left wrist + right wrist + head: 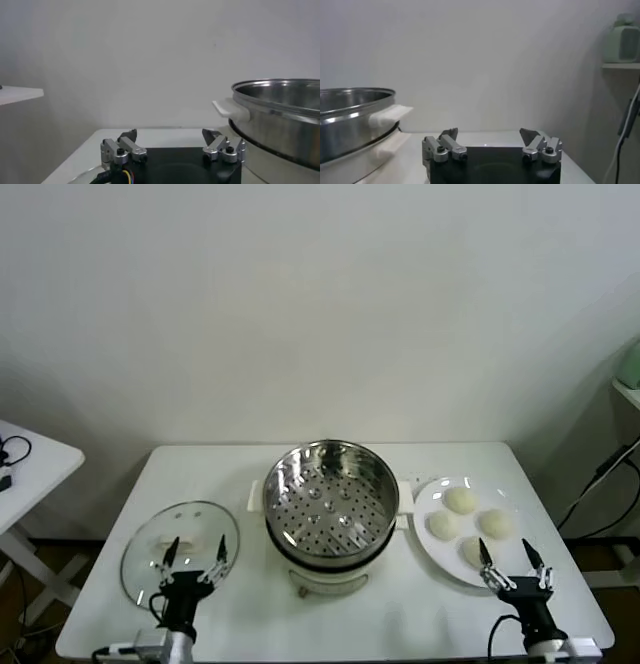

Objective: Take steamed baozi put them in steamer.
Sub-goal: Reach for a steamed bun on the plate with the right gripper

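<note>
Nothing is picked up yet: four steamed baozi (467,522) lie on the plate (432,552) right of the empty steamer (331,502). The right end effector (513,564), wide open and empty, must descend onto one; the left end effector (194,558), also open, idles over the lid (180,549)
</note>
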You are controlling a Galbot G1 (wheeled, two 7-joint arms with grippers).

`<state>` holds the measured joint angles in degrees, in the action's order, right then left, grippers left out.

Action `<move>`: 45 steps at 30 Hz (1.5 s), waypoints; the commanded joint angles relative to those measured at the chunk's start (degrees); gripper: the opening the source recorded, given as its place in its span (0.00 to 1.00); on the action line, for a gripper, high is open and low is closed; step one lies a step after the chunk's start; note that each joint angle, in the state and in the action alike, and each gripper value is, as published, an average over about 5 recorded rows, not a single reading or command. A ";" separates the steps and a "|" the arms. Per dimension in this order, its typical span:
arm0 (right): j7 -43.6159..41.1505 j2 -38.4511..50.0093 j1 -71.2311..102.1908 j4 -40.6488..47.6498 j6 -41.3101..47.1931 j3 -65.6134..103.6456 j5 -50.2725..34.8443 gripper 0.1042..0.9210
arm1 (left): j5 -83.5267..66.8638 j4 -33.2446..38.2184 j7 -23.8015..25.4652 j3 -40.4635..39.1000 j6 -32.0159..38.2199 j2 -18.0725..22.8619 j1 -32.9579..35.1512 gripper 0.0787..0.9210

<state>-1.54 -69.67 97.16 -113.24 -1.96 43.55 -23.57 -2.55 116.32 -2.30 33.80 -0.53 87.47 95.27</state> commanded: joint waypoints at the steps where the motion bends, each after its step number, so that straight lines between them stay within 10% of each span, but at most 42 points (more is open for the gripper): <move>1: 0.65 8.72 -4.76 -0.83 12.10 4.20 -2.98 0.88 | -0.07 0.12 0.00 0.03 0.16 -0.15 0.06 0.88; 18: -20.06 42.50 -32.51 6.98 35.61 -17.87 11.60 0.88 | 1.28 -0.87 0.05 -0.85 2.00 -0.21 0.18 0.88; 26: -46.14 55.69 -71.45 22.91 17.28 -55.20 33.14 0.88 | 2.42 -1.34 0.08 -1.24 2.91 -0.09 0.79 0.88; 34: -57.73 47.21 -121.26 39.00 9.57 -109.61 25.52 0.88 | 3.03 -2.42 -0.04 -1.69 3.84 0.39 1.09 0.88; 45: -59.41 32.00 -120.28 53.11 8.63 -115.24 20.17 0.88 | 3.25 -3.02 0.04 -1.22 4.06 0.71 1.33 0.88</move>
<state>-53.84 -30.15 -2.08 -73.52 9.60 -45.40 -1.97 0.59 113.44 -2.27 32.65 3.38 88.14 96.56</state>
